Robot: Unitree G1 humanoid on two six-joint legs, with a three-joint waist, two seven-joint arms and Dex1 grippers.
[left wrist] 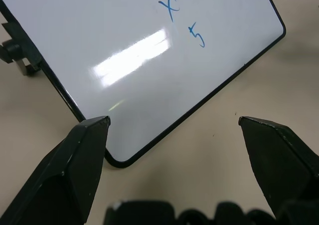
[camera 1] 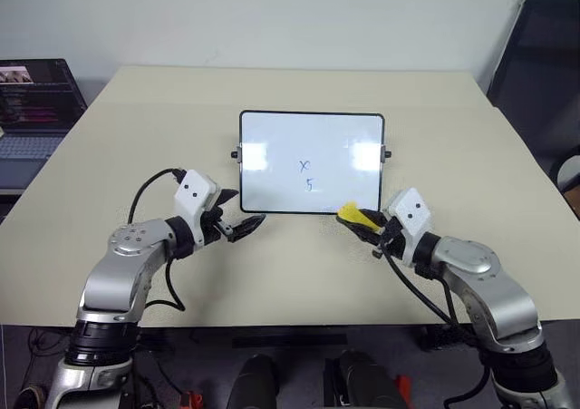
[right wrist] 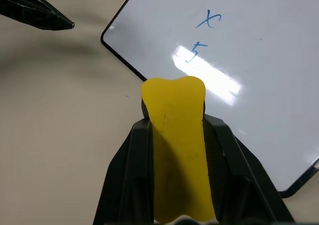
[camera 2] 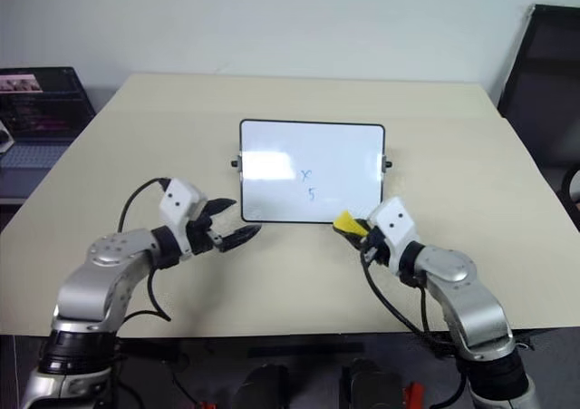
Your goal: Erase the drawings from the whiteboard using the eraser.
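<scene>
My whiteboard (camera 1: 272, 150) looks glossy and smooth, glare streaking it; the counter (camera 1: 136, 128) is matt beige; the eraser (right wrist: 179, 155) in my right end effector (right wrist: 177, 135) looks soft, matt foam.

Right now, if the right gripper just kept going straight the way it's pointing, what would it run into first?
Probably the whiteboard. The right gripper, shut on the yellow eraser, aims at the board's near edge, so the eraser would likely touch there, short of the drawings. Depth is uncertain.

Beige table (camera 1: 136, 137), pale wall (camera 1: 272, 19)
</scene>
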